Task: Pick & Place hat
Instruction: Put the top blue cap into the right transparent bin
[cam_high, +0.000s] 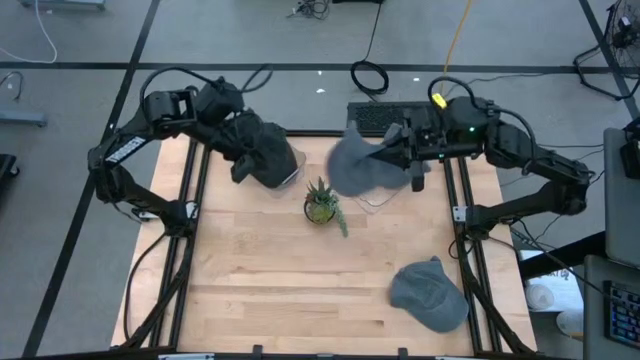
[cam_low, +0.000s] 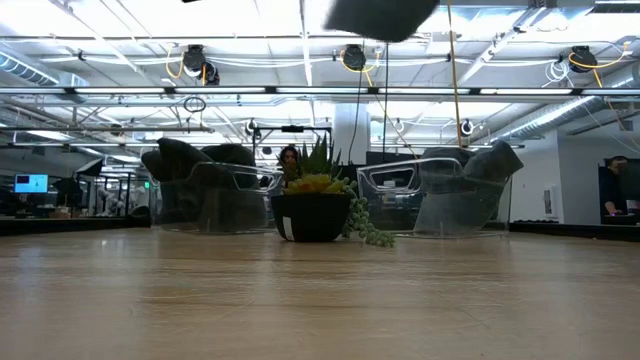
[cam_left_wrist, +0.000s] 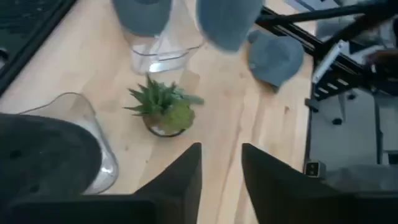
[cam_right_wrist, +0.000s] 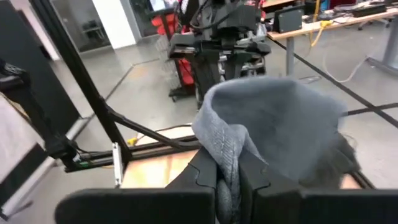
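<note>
From above, the right gripper (cam_high: 392, 153) holds a grey hat (cam_high: 357, 166) over the clear stand (cam_high: 378, 197) at the table's far side, right of the potted plant (cam_high: 321, 205). The left gripper (cam_high: 243, 168) hangs by a dark hat (cam_high: 265, 152) on the far-left stand. Another grey hat (cam_high: 428, 294) lies near right.

In the low view, the plant (cam_low: 318, 205) stands between two clear stands.

The left wrist view shows its fingers (cam_left_wrist: 186, 177) parted, empty.

The right wrist view shows its fingers (cam_right_wrist: 205, 171) pinching the hat's (cam_right_wrist: 273, 121) knitted edge.
</note>
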